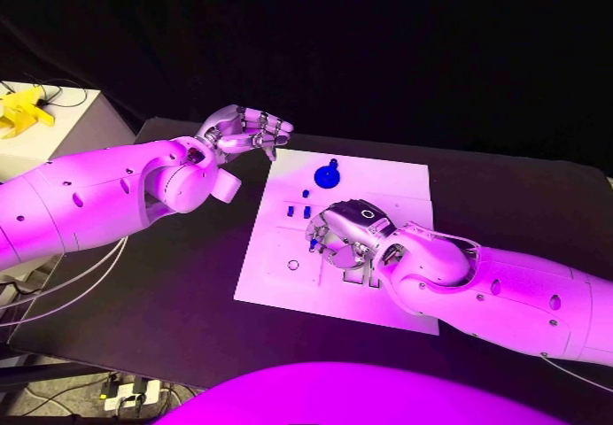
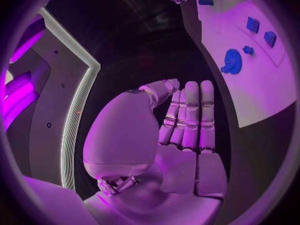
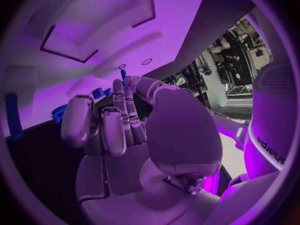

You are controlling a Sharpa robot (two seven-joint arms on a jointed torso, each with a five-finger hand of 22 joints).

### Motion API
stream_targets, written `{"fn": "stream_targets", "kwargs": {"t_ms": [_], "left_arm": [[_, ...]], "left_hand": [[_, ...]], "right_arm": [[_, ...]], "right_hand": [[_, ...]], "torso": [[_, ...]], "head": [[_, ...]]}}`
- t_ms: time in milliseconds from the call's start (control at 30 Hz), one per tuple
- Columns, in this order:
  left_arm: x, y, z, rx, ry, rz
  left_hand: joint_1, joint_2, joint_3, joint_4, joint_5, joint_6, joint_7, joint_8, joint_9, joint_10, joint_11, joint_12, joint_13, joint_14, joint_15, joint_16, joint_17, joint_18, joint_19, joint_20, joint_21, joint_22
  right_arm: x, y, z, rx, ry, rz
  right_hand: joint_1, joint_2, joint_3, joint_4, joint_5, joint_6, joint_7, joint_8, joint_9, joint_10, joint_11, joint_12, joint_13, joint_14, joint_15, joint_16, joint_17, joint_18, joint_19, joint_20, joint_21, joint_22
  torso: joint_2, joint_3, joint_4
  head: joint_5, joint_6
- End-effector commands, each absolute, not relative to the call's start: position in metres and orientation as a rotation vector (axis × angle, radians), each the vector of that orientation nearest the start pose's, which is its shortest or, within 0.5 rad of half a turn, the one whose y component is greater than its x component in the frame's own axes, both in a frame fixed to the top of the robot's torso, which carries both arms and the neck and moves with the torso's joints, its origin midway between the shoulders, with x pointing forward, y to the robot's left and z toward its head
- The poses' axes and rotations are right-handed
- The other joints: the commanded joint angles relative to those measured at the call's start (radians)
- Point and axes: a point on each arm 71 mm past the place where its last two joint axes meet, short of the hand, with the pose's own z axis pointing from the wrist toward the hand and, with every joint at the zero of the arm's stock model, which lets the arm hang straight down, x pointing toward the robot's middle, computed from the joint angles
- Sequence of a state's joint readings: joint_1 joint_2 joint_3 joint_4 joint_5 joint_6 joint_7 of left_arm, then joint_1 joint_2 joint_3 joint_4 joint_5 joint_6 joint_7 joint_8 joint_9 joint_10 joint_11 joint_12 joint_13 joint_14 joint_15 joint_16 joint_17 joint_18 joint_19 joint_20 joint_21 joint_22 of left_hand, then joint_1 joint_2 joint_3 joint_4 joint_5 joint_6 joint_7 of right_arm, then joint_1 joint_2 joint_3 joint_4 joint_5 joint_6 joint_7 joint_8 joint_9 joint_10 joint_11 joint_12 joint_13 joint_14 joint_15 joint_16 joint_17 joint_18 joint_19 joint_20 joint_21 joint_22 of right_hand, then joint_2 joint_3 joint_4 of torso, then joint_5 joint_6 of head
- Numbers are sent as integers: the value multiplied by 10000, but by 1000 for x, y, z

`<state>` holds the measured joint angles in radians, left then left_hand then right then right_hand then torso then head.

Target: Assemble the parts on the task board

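strong magenta light is washing over everything, glowing brightest on the arms and the white task board [image 1: 384, 177]. the desk [image 1: 511, 204] and the background are staying dark. both wrist views are bending straight edges into curves and darkening toward the rim. close surfaces are looking soft.
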<state>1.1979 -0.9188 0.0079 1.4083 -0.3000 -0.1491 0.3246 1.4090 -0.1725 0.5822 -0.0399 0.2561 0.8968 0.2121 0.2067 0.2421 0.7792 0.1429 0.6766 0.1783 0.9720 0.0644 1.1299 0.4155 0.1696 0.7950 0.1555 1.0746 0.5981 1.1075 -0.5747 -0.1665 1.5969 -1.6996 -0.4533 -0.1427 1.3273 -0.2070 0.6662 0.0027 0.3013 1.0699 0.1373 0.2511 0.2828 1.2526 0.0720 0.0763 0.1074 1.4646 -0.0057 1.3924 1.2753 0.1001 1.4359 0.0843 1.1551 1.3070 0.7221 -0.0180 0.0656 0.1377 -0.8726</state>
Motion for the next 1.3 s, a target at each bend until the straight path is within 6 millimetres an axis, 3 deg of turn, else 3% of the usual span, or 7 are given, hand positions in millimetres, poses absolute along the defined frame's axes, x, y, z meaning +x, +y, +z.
{"fn": "stream_targets", "kwargs": {"t_ms": [33,967,1300], "left_arm": [[507,269,-168,-8199,15370,-14266],[507,269,-168,-8071,15485,-14224],[507,269,-168,-8059,15500,-14208]], "left_hand": [[-75,17,-64,-10,49,-74,-30,35,-11,-25,30,-13,-25,6,20,-65,-19,160,4,33,-46,-16],[-81,17,-76,-9,49,-83,-27,37,-12,-35,34,-14,-39,1,24,-71,-22,159,2,37,-56,-25],[-81,17,-76,-9,49,-83,-27,37,-12,-35,34,-14,-39,1,24,-71,-22,159,2,37,-56,-25]], "right_arm": [[401,-46,-242,-5008,15712,8979],[402,-44,-252,-5071,15953,8734],[400,-41,-255,-5309,16116,8821]], "right_hand": [[-101,-7,12,-22,-17,34,40,28,15,17,-3,-36,-7,438,-62,3,-11,-133,17,9,-68,8],[-131,-21,-4,-42,-63,16,39,28,28,19,-3,-52,-20,436,-60,3,-15,-127,5,11,-97,-4],[-256,-110,-71,-64,-87,-75,64,-5,44,-35,25,-103,-62,422,-39,-22,-67,-107,-39,26,-210,-59]], "torso": [[-4,3,-7],[5,0,15],[-4,4,-5]], "head": [[15,0],[22,0],[37,0]]}}
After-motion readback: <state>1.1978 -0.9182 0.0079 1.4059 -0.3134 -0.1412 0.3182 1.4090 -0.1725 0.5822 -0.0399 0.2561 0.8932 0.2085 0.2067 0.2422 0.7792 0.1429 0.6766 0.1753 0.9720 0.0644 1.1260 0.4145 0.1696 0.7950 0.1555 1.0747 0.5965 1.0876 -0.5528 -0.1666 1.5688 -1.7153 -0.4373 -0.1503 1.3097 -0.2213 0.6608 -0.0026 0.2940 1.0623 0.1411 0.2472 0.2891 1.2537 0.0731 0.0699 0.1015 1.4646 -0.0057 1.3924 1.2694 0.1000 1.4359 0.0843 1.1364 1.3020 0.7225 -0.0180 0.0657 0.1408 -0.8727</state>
